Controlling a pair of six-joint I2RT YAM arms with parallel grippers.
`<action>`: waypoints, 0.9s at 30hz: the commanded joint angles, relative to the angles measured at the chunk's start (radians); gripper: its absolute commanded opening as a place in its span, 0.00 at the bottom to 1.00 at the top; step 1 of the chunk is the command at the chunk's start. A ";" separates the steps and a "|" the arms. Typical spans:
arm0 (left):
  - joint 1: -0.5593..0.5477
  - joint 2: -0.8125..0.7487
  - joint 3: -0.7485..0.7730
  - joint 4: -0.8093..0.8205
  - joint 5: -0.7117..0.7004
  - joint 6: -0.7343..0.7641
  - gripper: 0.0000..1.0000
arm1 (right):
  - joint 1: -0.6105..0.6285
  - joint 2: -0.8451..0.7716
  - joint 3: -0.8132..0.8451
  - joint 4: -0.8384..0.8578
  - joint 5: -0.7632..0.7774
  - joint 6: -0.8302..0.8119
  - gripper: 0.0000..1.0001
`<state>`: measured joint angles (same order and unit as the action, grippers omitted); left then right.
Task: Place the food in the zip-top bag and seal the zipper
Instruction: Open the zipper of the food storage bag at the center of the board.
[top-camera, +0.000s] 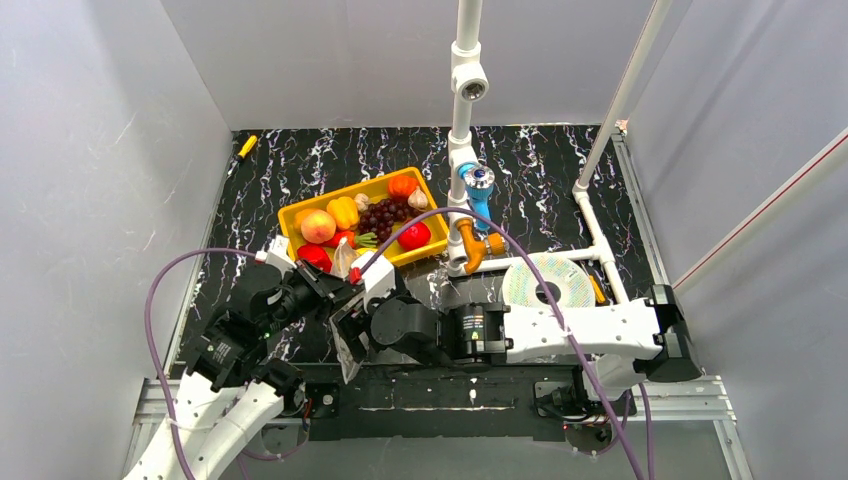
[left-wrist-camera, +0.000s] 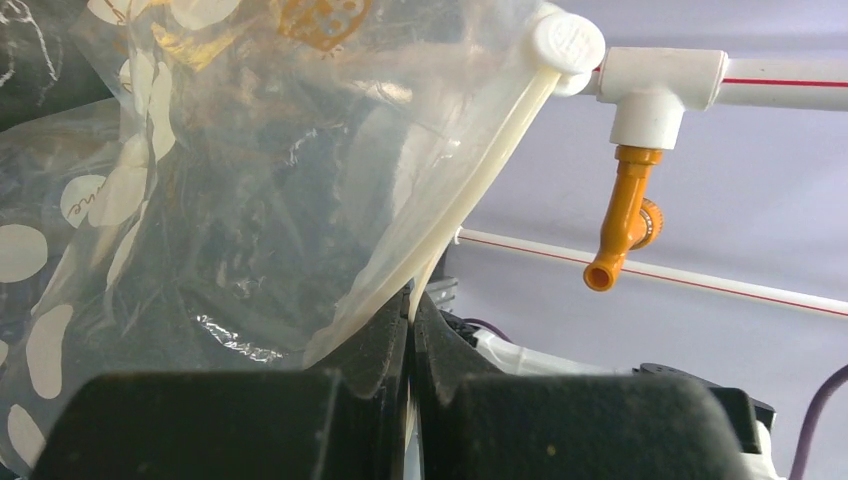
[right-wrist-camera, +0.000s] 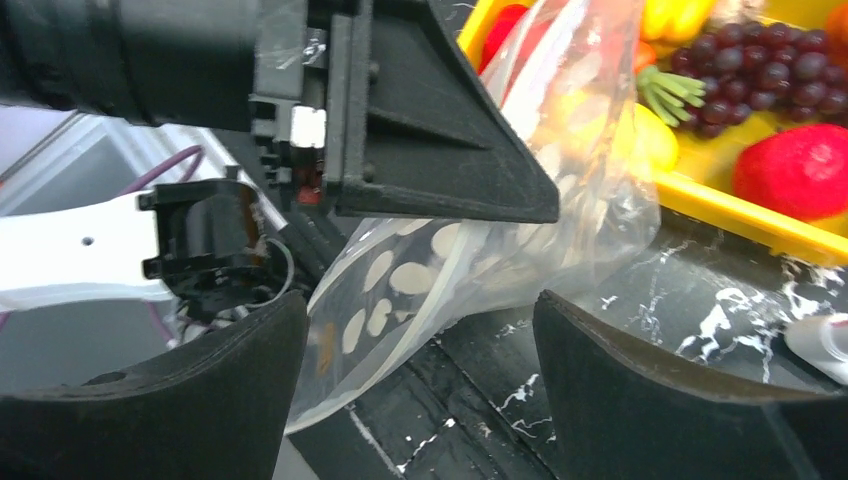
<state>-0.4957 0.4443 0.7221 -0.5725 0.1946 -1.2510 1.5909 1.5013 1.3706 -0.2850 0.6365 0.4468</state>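
Note:
The zip-top bag (top-camera: 347, 345) is clear with white spots and hangs off the table in front of the yellow tray (top-camera: 300, 212). My left gripper (left-wrist-camera: 412, 300) is shut on the bag's zipper (left-wrist-camera: 480, 190), a pale strip along the mouth edge. In the top view the left gripper (top-camera: 325, 285) is just left of the right gripper (top-camera: 352, 318). My right gripper (right-wrist-camera: 420, 305) is open, with the bag (right-wrist-camera: 480, 250) drooping between its fingers, untouched. The food lies in the tray: peach (top-camera: 318, 225), yellow pepper (top-camera: 343, 211), grapes (top-camera: 385, 215), red apple (top-camera: 414, 235). No food shows inside the bag.
A white pipe frame (top-camera: 462, 120) with an orange fitting (top-camera: 470, 245) and a blue valve (top-camera: 478, 185) stands right of the tray. A round white spool disc (top-camera: 548, 282) lies by the right arm. A yellow-handled screwdriver (top-camera: 246, 146) lies at the far left.

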 joint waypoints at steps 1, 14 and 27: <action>0.000 -0.024 -0.006 0.059 0.027 -0.066 0.00 | 0.015 0.065 0.078 -0.139 0.203 0.102 0.85; 0.000 -0.055 0.044 -0.102 -0.031 0.001 0.25 | 0.014 0.134 0.131 -0.201 0.321 0.123 0.08; 0.000 -0.055 0.316 -0.518 -0.203 0.430 0.87 | -0.048 0.032 0.048 -0.056 0.070 0.079 0.01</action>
<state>-0.4957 0.3916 1.0053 -0.9522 0.0355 -0.9611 1.5666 1.5742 1.4097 -0.4046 0.7686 0.5178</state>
